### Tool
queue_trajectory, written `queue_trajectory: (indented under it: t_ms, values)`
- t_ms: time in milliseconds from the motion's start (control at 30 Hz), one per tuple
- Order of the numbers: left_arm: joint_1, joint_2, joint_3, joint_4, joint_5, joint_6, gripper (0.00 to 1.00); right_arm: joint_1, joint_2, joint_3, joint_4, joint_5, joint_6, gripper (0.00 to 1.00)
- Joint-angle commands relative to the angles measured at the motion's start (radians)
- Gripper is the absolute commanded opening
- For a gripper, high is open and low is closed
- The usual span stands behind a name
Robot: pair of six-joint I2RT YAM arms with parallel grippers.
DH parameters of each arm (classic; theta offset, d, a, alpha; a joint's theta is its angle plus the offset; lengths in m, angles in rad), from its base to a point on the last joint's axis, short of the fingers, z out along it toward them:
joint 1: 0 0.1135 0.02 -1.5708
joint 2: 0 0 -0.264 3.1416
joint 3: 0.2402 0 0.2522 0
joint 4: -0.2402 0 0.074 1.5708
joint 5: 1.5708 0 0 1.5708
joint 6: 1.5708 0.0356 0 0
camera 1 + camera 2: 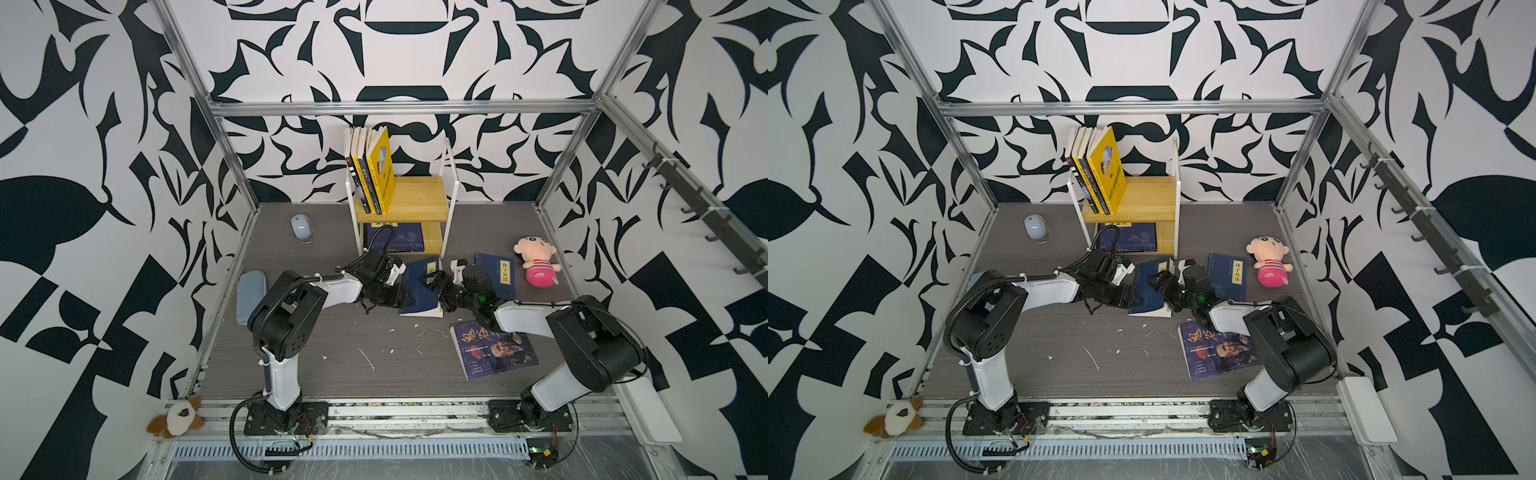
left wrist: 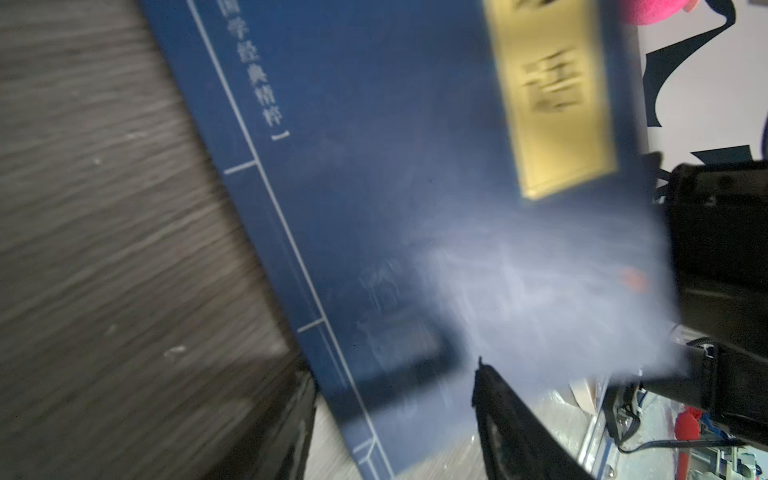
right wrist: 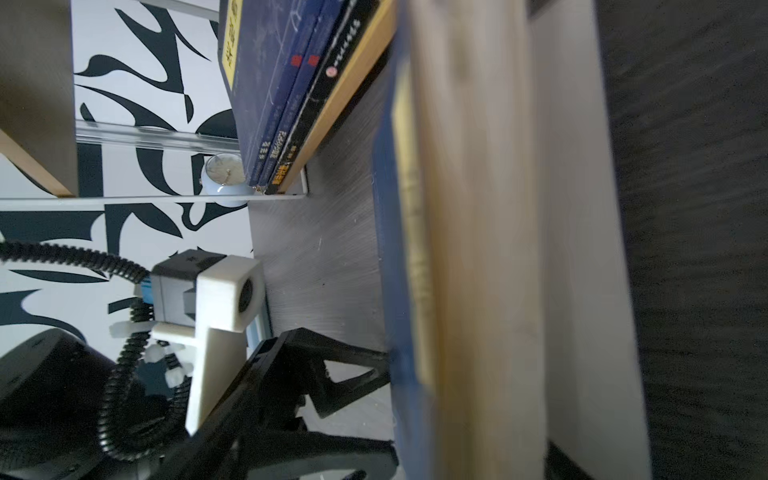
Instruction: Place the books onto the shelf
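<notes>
**Navy book between two claws, in front of the shelf**

Navy book (image 2: 395,187) fills the left wrist view. It sits on the table (image 1: 353,340) just in front of the shelf (image 1: 419,195), between the two arms. It is tipped up, not lying flat. The left gripper (image 2: 395,374) has its fingers partly open at the spine side of the cover, and I cannot tell whether it is pinching it. The right gripper (image 1: 434,284) is at the page edge, with its fingers apart. On the shelf's top board the upright books (image 1: 374,174) lean left, and a flat navy book (image 1: 395,239) lies on the lower board. On the table, a second navy book (image 1: 496,272) lies beside the pink doll (image 1: 536,262), and a portrait book (image 1: 494,349) lies near the right arm
</notes>
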Motion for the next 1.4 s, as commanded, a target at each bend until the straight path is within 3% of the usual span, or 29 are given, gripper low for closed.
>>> queue_trajectory:
  t_ms: [0,100,267,300,333,400,433,567,700,900,1100,1367]
  values:
    - [-0.009,-0.004,-0.017,0.011,0.024,-0.007,0.63,0.011,0.025,0.002,0.088,-0.025,0.071,0.90]
    - [-0.009,-0.008,-0.017,0.008,0.023,-0.007,0.63,0.011,0.026,-0.003,0.107,-0.026,0.074,0.88]
    - [-0.009,-0.030,-0.027,0.001,0.018,0.001,0.62,0.008,-0.026,0.020,0.005,-0.017,-0.009,0.60]
    - [-0.009,-0.040,-0.029,-0.002,0.015,0.004,0.63,0.006,-0.035,0.030,-0.035,-0.014,-0.039,0.51]
    - [-0.009,-0.053,-0.029,-0.009,0.014,0.010,0.64,0.004,-0.042,0.038,-0.077,-0.009,-0.065,0.24]
    - [-0.004,-0.088,-0.032,-0.031,0.008,0.024,0.70,0.000,-0.056,0.039,-0.108,-0.003,-0.100,0.04]
    - [0.000,-0.114,-0.035,-0.044,0.006,0.033,0.75,-0.003,-0.060,0.038,-0.112,-0.006,-0.115,0.00]
    - [0.016,-0.240,-0.034,-0.131,0.021,0.122,0.91,-0.008,-0.094,0.052,-0.150,-0.056,-0.221,0.00]
    - [0.087,-0.349,0.003,-0.268,0.123,0.239,0.98,-0.008,-0.147,0.075,-0.204,-0.149,-0.397,0.00]
    - [0.250,-0.461,0.040,-0.370,0.270,0.368,1.00,-0.006,-0.235,0.121,-0.312,-0.264,-0.665,0.00]
    - [0.364,-0.531,0.067,-0.491,0.280,0.554,1.00,0.003,-0.284,0.173,-0.333,-0.381,-0.849,0.00]
    - [0.430,-0.567,0.080,-0.597,0.368,0.731,1.00,0.101,-0.259,0.301,-0.456,-0.561,-1.092,0.00]
